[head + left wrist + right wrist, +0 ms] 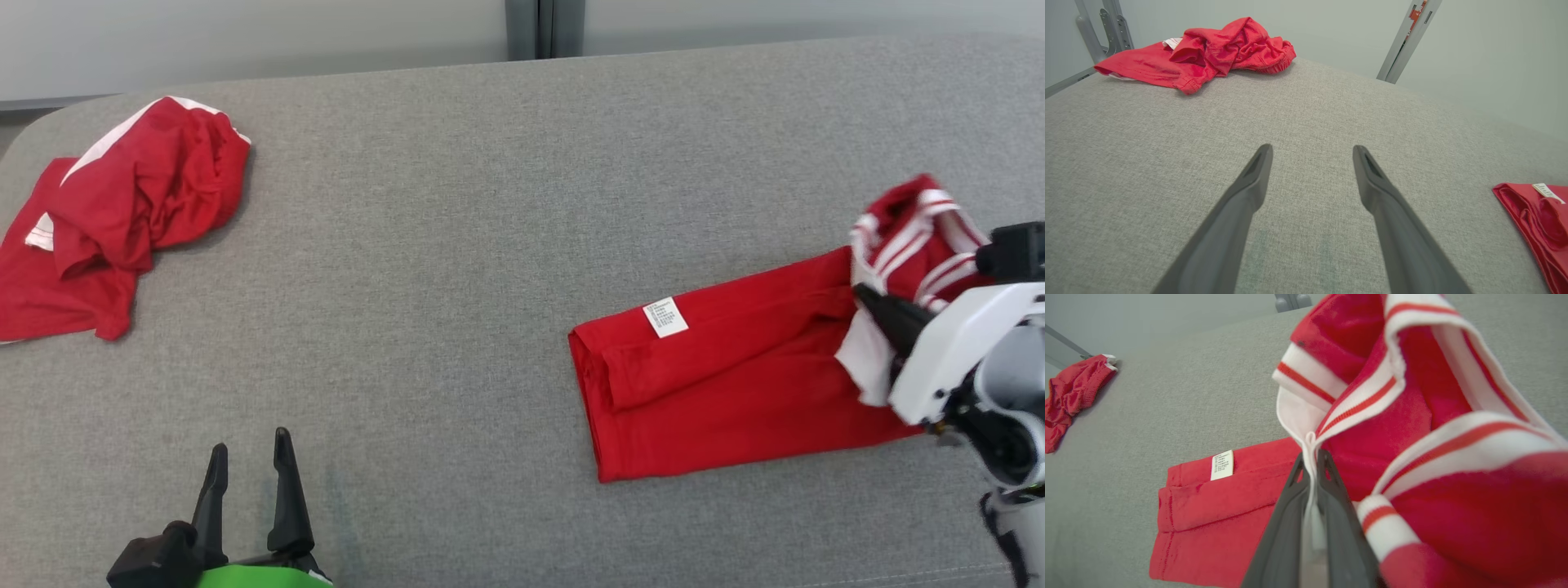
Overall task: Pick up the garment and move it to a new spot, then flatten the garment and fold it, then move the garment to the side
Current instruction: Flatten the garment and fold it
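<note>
The right gripper (1310,455) is pinched shut on a white edge at the striped end of the red garment (718,384), whose long fold runs away to its left, well short of the spread-open left gripper (249,459).

The left gripper (250,441) has two long, slim black fingers (286,498) that taper to narrow tips. They rise from a blocky black base (155,562), and a bright green cover (261,578) lies beside that base. Close up in the left wrist view, these fingers are matt dark grey and flat-sided, with a shallow recess on the inner face near each tip. The right gripper (864,296) has the same dark tapered fingers, set in a smooth, angular white housing (963,343). Behind the housing is a rounded pale grey joint (1012,380) with black mechanism (1008,449) below it. A boxy black block (1012,251) sits beside the housing.
</note>
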### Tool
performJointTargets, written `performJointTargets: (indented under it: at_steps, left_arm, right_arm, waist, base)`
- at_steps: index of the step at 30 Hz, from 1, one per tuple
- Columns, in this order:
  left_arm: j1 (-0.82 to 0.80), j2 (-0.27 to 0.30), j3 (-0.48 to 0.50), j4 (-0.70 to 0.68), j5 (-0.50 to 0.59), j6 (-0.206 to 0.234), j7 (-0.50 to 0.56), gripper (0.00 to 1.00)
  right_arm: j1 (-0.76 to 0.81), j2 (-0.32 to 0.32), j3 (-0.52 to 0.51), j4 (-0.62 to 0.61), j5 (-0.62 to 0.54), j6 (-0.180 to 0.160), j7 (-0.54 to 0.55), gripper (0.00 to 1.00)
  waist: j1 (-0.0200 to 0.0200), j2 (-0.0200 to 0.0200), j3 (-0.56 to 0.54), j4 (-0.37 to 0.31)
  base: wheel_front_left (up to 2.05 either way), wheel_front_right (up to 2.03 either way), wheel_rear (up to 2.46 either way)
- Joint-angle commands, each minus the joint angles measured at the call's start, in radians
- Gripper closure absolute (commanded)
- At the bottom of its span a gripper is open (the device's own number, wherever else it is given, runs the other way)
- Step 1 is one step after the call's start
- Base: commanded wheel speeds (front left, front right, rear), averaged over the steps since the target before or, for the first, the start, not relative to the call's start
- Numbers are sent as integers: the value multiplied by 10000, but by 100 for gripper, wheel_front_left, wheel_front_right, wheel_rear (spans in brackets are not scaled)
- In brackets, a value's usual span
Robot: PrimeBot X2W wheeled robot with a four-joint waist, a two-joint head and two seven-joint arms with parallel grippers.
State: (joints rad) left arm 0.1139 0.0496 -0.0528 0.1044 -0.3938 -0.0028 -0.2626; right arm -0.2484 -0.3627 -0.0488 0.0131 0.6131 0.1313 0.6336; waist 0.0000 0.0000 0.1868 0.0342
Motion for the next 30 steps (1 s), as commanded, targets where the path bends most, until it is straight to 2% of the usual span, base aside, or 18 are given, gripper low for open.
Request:
performJointTargets:
  at_steps: [1,7,12,19,20,21,22,27,30]
  left_arm:
    - [149,21,35,-4,-14,51,-28,0]
    - [70,20,28,111,189,-10,-28,0]
    - [64,20,50,255,282,-44,-29,0]
    - [-61,20,11,424,309,-61,-29,0]
    - [-72,20,1,448,307,-57,-29,0]
    - [-84,20,-15,479,311,-53,-29,0]
    - [-82,20,-29,513,325,-52,-29,0]
    - [116,19,32,607,397,-1,-29,0]
    - [274,19,77,628,447,1,-27,0]
  right_arm:
    - [201,285,456,-73,-112,-10,-56,100]
    - [241,1393,2144,351,-473,-9,-588,100]
    - [-53,2251,2728,1066,-760,-9,-1310,100]
    - [-439,2778,3136,1997,-1005,-9,-1948,100]
    - [-489,2842,3178,2080,-991,-9,-2064,89]
    - [-520,2912,3242,2158,-918,-6,-2215,52]
    - [-508,2967,3311,2227,-764,-6,-2312,0]
    - [-340,3074,3633,1853,190,-6,-2979,0]
    - [-91,3102,3739,1205,691,-6,-3599,0]
  waist:
    - [0,0,-15,-80]
    - [0,0,47,-154]
    - [0,0,141,-199]
    - [0,0,183,-229]
    - [0,0,174,-228]
    - [0,0,150,-221]
    - [0,0,103,-212]
    - [0,0,-217,-163]
    - [0,0,-435,-129]
  base:
    - [0,0,0]
    - [0,0,0]
    - [0,0,0]
    - [0,0,0]
    - [0,0,0]
    - [0,0,0]
    - [0,0,0]
    - [0,0,0]
    - [0,0,0]
